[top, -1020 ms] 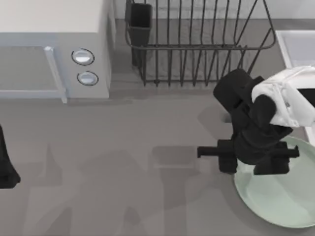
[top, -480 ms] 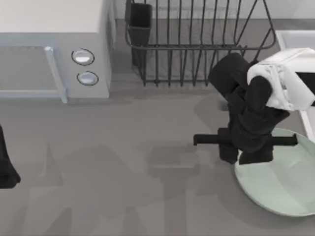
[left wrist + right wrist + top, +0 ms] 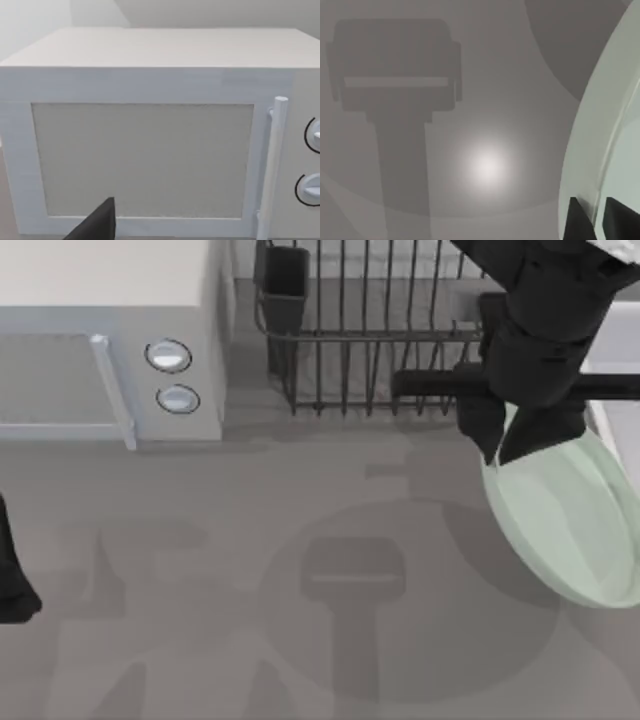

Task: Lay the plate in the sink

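The pale mint-green plate (image 3: pixel 565 525) hangs tilted above the table at the right, its shadow a broad circle on the grey surface below. My right gripper (image 3: pixel 507 448) is shut on the plate's back-left rim, in front of the dish rack. In the right wrist view the two dark fingertips (image 3: pixel 580 222) pinch the plate (image 3: pixel 600 125) at its raised edge. A strip of the white sink (image 3: pixel 612 415) shows at the right edge, just behind the plate and partly covered by the arm. My left gripper (image 3: pixel 12 585) is parked at the left edge of the table.
A black wire dish rack (image 3: pixel 400 330) stands at the back, left of the sink and right behind my right arm. A white microwave (image 3: pixel 110 340) fills the back left; its door and handle (image 3: pixel 272 165) face the left wrist camera.
My right arm has risen and swung toward the back of the table, lifting the plate off the surface. The plate now hangs tilted, closer to the sink.
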You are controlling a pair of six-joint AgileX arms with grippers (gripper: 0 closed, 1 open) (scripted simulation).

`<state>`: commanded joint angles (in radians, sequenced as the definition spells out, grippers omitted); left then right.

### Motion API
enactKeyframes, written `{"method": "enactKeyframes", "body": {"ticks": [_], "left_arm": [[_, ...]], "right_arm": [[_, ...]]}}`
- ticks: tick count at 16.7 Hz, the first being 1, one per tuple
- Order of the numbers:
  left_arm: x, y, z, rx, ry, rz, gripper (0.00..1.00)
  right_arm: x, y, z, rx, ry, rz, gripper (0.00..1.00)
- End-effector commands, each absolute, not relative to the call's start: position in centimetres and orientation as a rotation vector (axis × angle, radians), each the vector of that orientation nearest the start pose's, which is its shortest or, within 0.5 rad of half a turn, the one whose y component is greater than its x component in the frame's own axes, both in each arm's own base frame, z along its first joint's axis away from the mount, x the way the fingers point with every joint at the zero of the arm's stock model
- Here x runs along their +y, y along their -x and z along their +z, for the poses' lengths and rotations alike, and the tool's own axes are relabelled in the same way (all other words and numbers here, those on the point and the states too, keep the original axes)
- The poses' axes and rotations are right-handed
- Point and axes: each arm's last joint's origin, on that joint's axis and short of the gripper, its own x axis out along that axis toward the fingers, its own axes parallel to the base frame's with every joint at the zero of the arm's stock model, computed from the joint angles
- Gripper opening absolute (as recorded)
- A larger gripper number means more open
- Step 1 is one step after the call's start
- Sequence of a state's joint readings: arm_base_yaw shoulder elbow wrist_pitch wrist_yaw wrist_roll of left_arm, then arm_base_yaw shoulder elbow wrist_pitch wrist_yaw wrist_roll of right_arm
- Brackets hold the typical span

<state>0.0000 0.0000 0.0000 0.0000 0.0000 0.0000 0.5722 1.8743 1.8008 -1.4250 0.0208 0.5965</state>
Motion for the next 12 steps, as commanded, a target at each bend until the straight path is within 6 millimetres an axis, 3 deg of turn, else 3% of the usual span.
{"method": "enactKeyframes", "body": {"ticks": [3,5,7,12], "left_arm": [[-0.1,-10.6,16.0,0.000,0.000,0.000,1.00],[-0.1,-10.6,16.0,0.000,0.000,0.000,1.00],[-0.1,-10.6,16.0,0.000,0.000,0.000,1.00],[-0.1,-10.6,16.0,0.000,0.000,0.000,1.00]], "right_arm": [[18.9,-28.8,34.5,1.486,-0.040,0.010,0.00],[18.2,-28.0,36.5,1.477,-0.044,0.015,0.00],[17.9,-27.6,37.3,1.472,-0.046,0.017,0.00],[18.1,-27.7,37.1,1.475,-0.042,0.019,0.00]]}}
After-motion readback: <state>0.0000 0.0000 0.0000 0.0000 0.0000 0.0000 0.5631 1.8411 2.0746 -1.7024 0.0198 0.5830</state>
